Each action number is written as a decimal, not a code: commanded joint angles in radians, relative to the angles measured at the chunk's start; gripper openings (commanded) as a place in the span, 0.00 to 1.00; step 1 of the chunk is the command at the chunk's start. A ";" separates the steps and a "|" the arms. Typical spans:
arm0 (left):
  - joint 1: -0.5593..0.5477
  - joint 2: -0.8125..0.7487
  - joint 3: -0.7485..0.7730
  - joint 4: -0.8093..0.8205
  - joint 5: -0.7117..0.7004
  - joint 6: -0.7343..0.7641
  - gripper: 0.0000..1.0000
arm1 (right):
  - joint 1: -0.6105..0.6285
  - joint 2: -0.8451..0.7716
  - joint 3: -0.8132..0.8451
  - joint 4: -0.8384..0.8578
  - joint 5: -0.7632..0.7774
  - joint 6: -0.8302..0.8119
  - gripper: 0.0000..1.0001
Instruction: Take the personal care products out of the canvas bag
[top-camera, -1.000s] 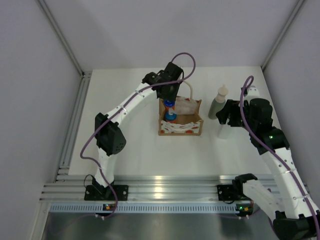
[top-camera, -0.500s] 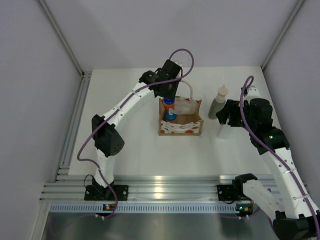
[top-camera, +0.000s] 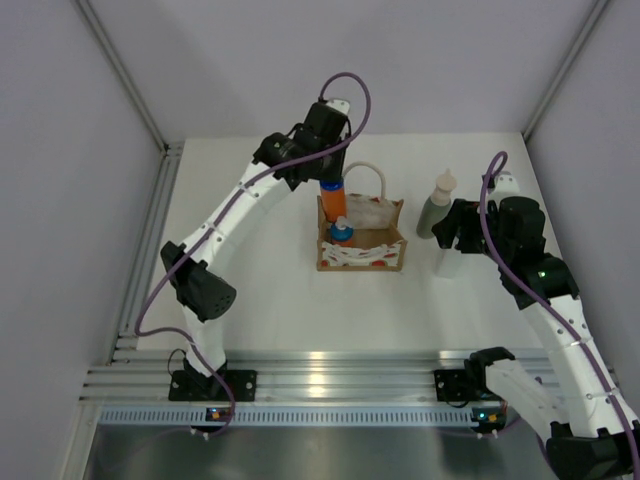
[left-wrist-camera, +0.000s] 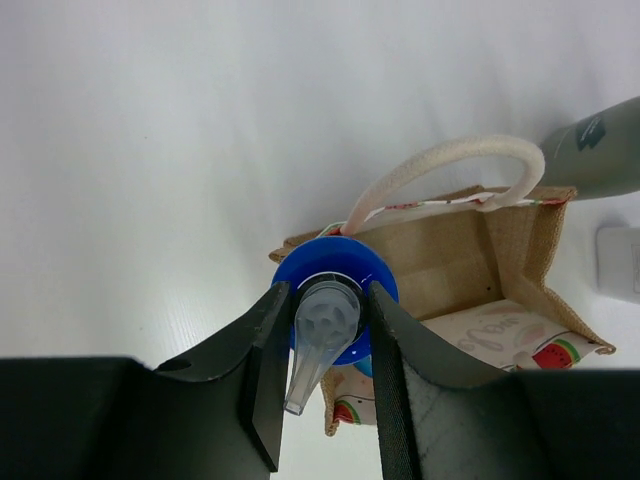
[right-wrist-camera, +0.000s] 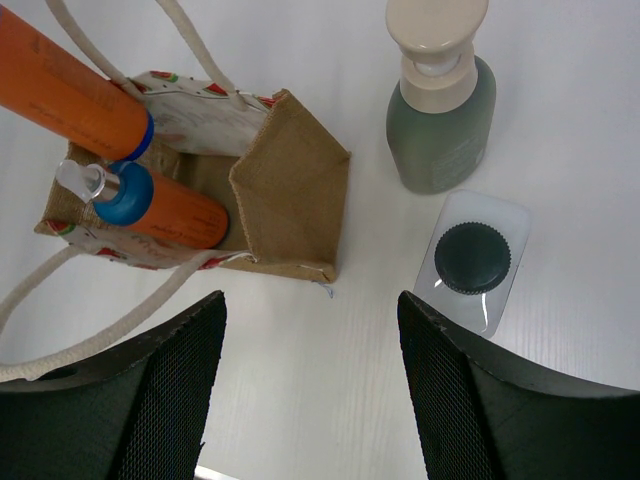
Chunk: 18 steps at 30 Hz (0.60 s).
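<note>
My left gripper (top-camera: 329, 177) is shut on the blue-and-white top of an orange bottle (top-camera: 331, 191) and holds it lifted over the back left corner of the canvas bag (top-camera: 362, 257). In the left wrist view the fingers (left-wrist-camera: 262, 350) clamp the clear nozzle above the blue collar (left-wrist-camera: 335, 258). A second orange bottle (right-wrist-camera: 172, 212) leans inside the bag (right-wrist-camera: 292, 190). The grey-green bottle (top-camera: 436, 212) and the translucent bottle with grey cap (right-wrist-camera: 472, 260) stand on the table right of the bag. My right gripper (right-wrist-camera: 310, 400) is open and empty above the table beside them.
The bag's cream loop handle (left-wrist-camera: 450, 160) arches up behind the held bottle. White walls close in the table on the left, back and right. An aluminium rail (top-camera: 300, 380) runs along the near edge by the arm bases.
My left gripper has risen and drawn back with the orange bottle, pulling it up out of the bag. The right arm has not moved.
</note>
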 joint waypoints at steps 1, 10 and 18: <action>0.022 -0.122 0.088 0.059 -0.073 -0.001 0.00 | 0.013 -0.007 -0.002 0.017 0.003 -0.012 0.67; 0.108 -0.205 0.110 0.059 -0.095 -0.023 0.00 | 0.013 -0.002 -0.002 0.019 0.002 -0.012 0.67; 0.234 -0.265 0.059 0.059 -0.044 -0.053 0.00 | 0.015 0.003 0.000 0.020 -0.003 -0.008 0.67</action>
